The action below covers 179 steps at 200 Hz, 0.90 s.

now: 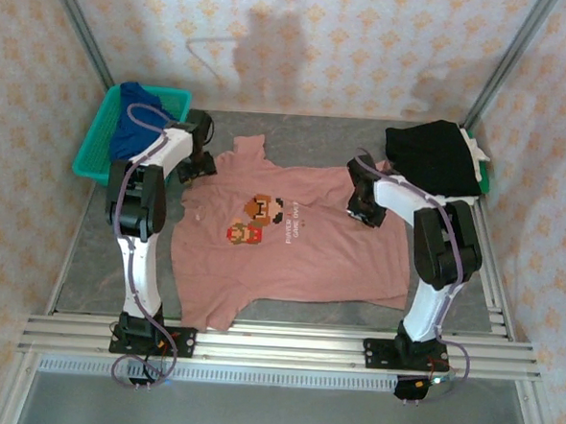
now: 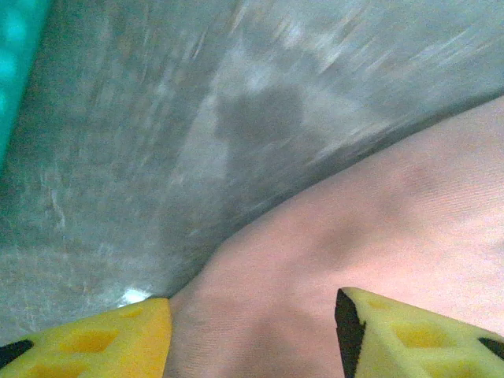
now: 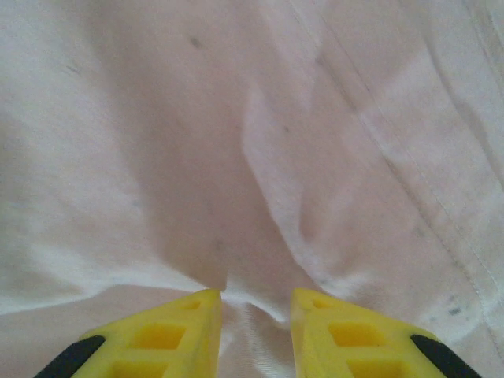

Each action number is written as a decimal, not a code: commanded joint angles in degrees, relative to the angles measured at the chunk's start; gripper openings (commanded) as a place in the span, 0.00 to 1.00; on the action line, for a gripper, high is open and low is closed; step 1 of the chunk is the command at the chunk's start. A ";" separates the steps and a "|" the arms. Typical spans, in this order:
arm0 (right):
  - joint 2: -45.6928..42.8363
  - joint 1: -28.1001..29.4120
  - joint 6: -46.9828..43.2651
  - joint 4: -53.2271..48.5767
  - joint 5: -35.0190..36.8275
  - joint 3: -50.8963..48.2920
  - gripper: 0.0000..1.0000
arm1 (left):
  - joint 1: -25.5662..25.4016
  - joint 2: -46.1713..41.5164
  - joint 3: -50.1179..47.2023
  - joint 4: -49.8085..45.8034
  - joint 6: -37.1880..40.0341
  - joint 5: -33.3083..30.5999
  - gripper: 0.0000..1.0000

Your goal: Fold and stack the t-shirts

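A dusty-pink t-shirt (image 1: 290, 251) with a pixel-art chest print lies spread flat, front up, in the middle of the grey table (image 1: 115, 288). My left gripper (image 1: 197, 164) hovers at its left shoulder. In the left wrist view the left gripper (image 2: 252, 303) is open, its yellow fingers (image 2: 118, 339) wide apart over the edge of the pink cloth (image 2: 378, 228). My right gripper (image 1: 365, 214) is over the shirt's lower body, near the hem. The right gripper (image 3: 256, 295) is part open over a ridge of the pink cloth (image 3: 236, 142). A royal-blue tee (image 1: 132, 95) sits in the basket. A black tee (image 1: 432, 156) lies folded at the back right.
The teal mesh basket (image 1: 90, 152) stands at the back left, and its wall (image 2: 16, 63) is close to my left gripper. Something green and white (image 1: 480, 159) peeks out beside the black tee. Patterned walls close in the back and sides. An aluminium rail (image 1: 275, 344) runs along the near edge.
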 commanded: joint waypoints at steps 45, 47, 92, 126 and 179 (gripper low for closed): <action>3.26 0.03 -1.94 -1.14 -0.41 4.93 0.29 | -3.20 22.93 40.42 -12.94 1.48 3.89 0.69; 3.31 0.01 -1.95 -1.12 -0.45 4.94 0.29 | -3.21 23.68 41.45 -13.28 1.59 4.19 0.69; 3.01 -0.02 -2.05 -0.59 -0.88 3.81 0.29 | -6.62 22.12 35.65 -9.68 3.46 7.07 0.38; 2.31 -0.08 -2.11 -0.21 0.20 2.08 0.29 | -9.61 9.56 17.39 -0.16 3.98 2.65 0.03; 3.88 -0.10 -1.58 1.27 -1.94 1.27 0.29 | -18.84 2.80 9.06 1.79 7.62 -5.45 0.11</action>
